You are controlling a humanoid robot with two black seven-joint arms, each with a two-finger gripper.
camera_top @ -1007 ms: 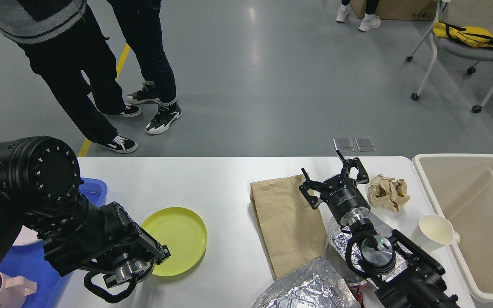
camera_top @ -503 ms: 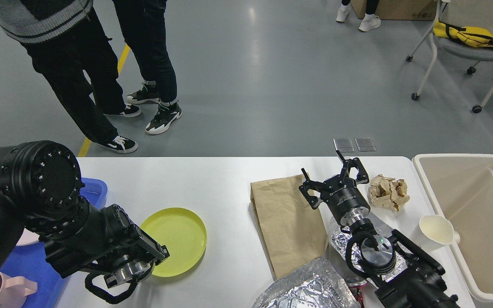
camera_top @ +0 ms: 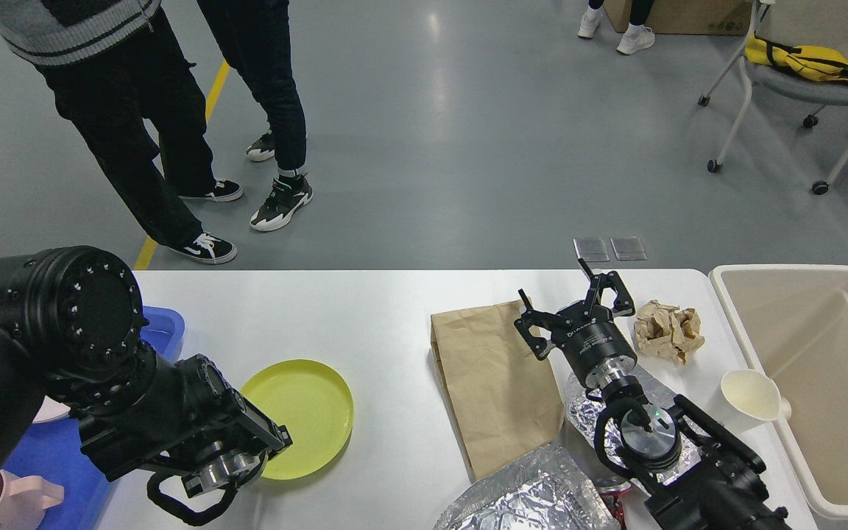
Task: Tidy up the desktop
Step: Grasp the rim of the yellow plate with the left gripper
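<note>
White table (camera_top: 365,316), right tool (camera_top: 577,305) spread above brown paper bag (camera_top: 486,383), left tool (camera_top: 277,442) at yellow plate (camera_top: 306,412), grip state unclear

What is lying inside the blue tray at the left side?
In the blue tray a pink cup shows at the near corner, and a pale rounded piece beside the left arm. That arm covers most of the tray, so anything else inside cannot be seen.
</note>
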